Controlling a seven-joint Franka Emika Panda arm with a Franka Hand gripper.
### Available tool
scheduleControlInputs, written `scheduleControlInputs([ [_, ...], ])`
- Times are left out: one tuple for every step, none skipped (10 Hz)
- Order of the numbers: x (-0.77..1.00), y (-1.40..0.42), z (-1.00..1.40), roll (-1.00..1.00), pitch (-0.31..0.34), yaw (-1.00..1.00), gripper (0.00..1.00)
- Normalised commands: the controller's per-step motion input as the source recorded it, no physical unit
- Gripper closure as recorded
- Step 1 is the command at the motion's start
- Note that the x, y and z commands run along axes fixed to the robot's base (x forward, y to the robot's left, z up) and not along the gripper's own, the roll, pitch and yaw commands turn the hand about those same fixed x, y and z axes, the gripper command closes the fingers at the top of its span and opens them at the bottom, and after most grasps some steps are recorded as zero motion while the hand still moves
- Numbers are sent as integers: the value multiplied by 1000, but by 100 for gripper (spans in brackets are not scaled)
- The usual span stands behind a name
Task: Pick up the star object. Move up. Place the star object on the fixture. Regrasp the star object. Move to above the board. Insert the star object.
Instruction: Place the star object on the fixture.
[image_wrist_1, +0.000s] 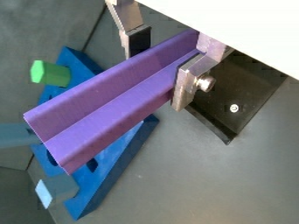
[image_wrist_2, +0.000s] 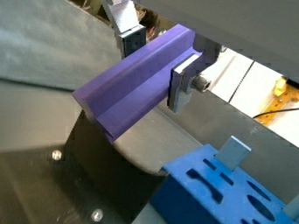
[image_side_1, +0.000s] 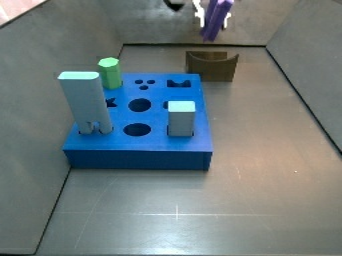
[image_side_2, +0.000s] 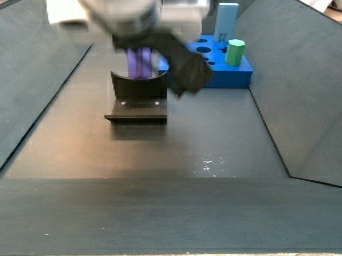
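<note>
The gripper (image_wrist_1: 163, 59) is clamped on the star object (image_wrist_1: 111, 101), a long purple prism with ridged sides. In both wrist views the silver fingers (image_wrist_2: 187, 79) press its flanks near one end, and the prism runs out from between the jaws toward the lower left.

In a side view the gripper (image_side_1: 214, 12) hangs at the top edge of the picture, above the fixture (image_side_1: 210, 63), with the star object (image_side_1: 215, 14) raised clear of it. In a side view from the opposite end, the blurred gripper (image_side_2: 140, 55) sits directly over the fixture (image_side_2: 138, 100), and a purple strip of the star object (image_side_2: 139, 66) shows just above the bracket.

The fixture is a dark brown bracket standing on the dark floor behind the board (image_side_1: 140, 125). The board is a flat blue block with shaped holes in its top face. Three pieces stand on it: a tall pale blue block (image_side_1: 79, 100), a green cylinder (image_side_1: 110, 72), and a short pale blue block (image_side_1: 182, 117).
</note>
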Motion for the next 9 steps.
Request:
scheduleControlInputs([
  [185, 125, -1000, -280, 61, -214, 100],
  [180, 122, -1000, -184, 16, -200, 100],
  [178, 122, -999, -164, -15, -180, 100],
  [142, 94, -768, -158, -43, -149, 100],
  [124, 79, -664, -153, -50, -131, 100],
  [100, 56, -461, -141, -65, -95, 100],
  [85, 43, -321, -135, -78, -68, 100],
  [64, 47, -233, -109, -80, -48, 100],
  [54, 41, -224, -110, -78, -28, 100],
])
